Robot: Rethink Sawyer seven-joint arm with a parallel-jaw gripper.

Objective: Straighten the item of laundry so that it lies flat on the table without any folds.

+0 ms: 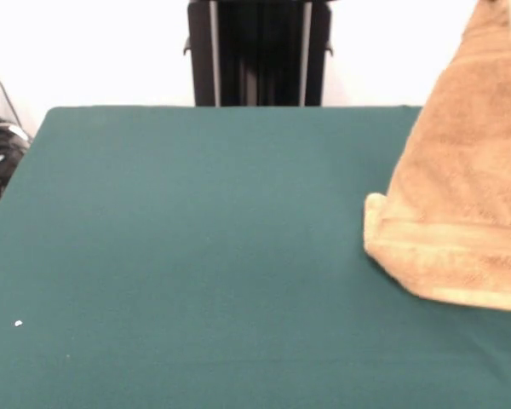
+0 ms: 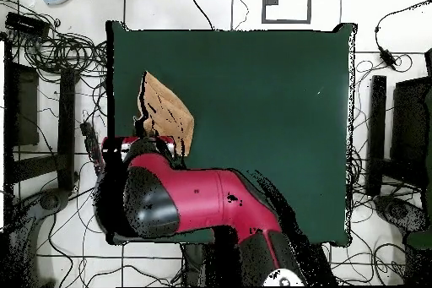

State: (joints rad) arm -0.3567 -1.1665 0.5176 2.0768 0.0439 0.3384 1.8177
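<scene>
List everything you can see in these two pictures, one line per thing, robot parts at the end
Orange-tan terry towel: one, hanging in a cone from its top corner, lower edge on the table, at the right edge of the front view.
Dark green cloth-covered table: one, fills most of the front view.
Cables: many, black, on the floor around the table.
Black pedestal column: one, behind the table's far edge.
Red and black robot arm: one, reaching over the towel's end of the table; it hides the gripper from above.
</scene>
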